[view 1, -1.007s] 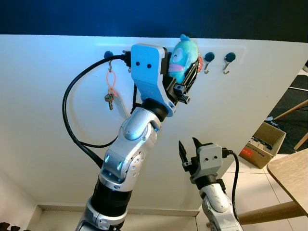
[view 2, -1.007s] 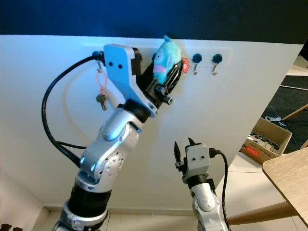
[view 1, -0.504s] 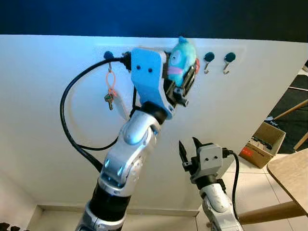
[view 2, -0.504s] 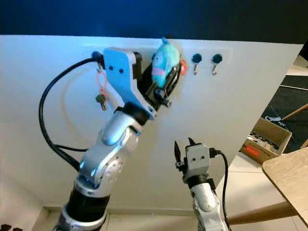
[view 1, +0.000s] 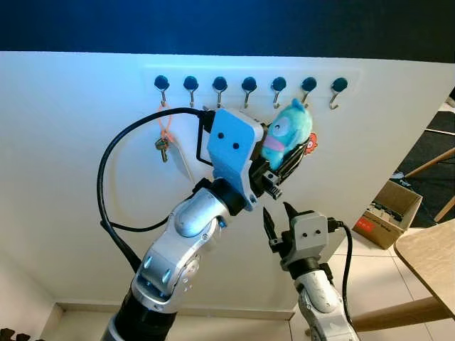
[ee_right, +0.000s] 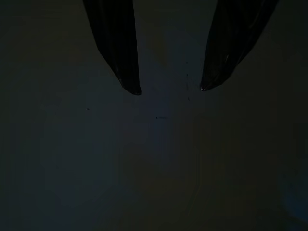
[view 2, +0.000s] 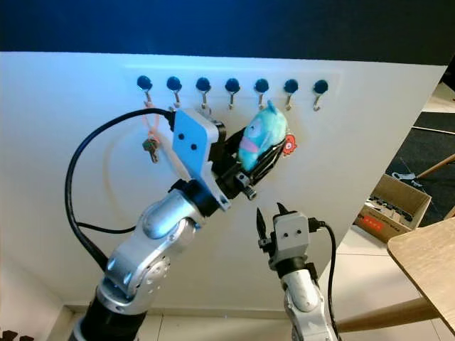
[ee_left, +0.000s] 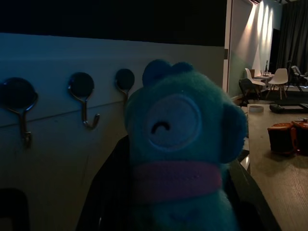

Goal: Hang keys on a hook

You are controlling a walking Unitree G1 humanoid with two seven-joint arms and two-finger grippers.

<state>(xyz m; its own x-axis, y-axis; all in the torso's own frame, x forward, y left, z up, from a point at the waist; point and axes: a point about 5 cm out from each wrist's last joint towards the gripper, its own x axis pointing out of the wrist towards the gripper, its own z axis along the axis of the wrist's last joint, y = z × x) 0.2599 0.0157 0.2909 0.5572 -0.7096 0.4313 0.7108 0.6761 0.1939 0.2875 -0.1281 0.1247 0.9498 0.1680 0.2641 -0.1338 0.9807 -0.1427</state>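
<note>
We are holding the plush keychain, keys hidden, clamped in our left gripper just below the hook row. Hanging is not yet done; next we judge lifting its loop onto a free hook. Right gripper is idling, fingers parted.

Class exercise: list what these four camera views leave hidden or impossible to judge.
- Left gripper: plush keychain covers the jaws, both eye views.
- Its keys: hidden behind the plush.
- Right wrist view: too dark beyond the right gripper.
- Hanging keys: too small to count.
</note>
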